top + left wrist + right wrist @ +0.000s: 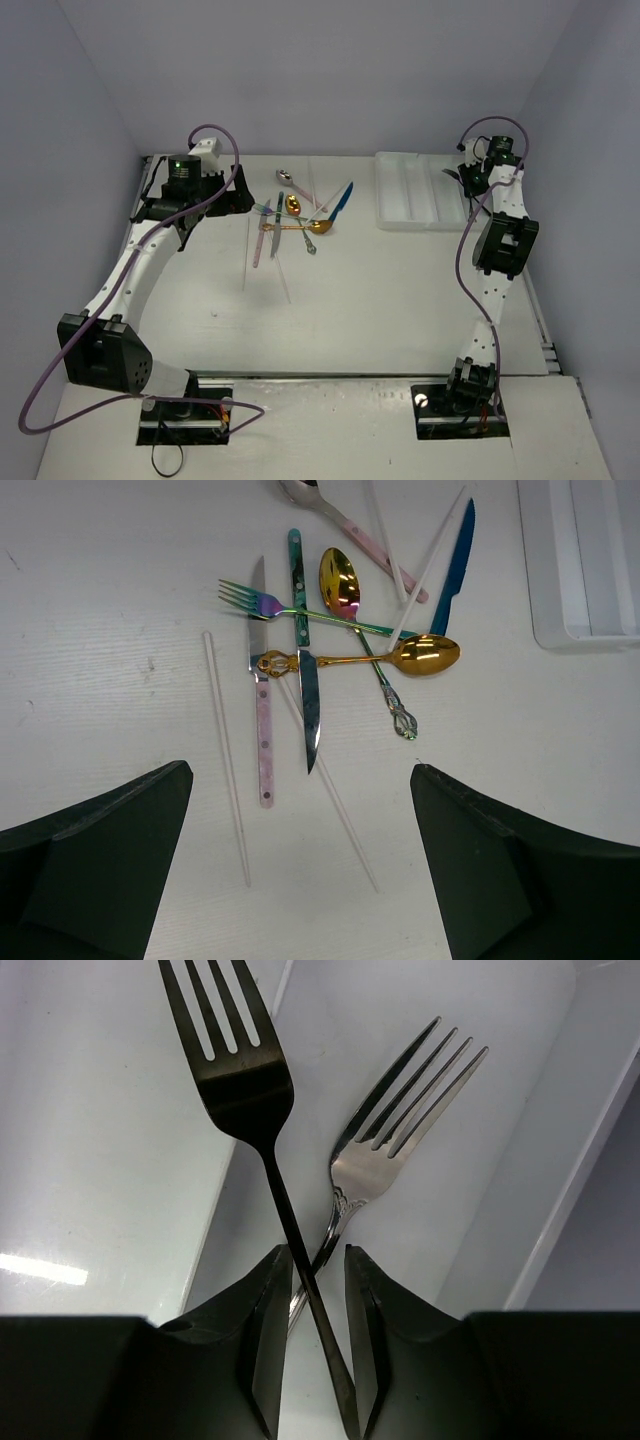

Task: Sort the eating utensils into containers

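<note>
My right gripper hangs over the white tray at the back right. Its jaws stand a little apart, and the thin handle of a dark fork runs slantwise between them with room on both sides. A silver fork lies in the same compartment under it. The other utensils lie heaped mid-table: a pink-handled knife, teal knife, two gold spoons, an iridescent fork, blue knife and pale sticks. My left gripper is open wide just short of the heap.
The tray's other long compartments lie to the right of the heap. The left arm reaches along the table's left side, and the right arm stands along its right edge.
</note>
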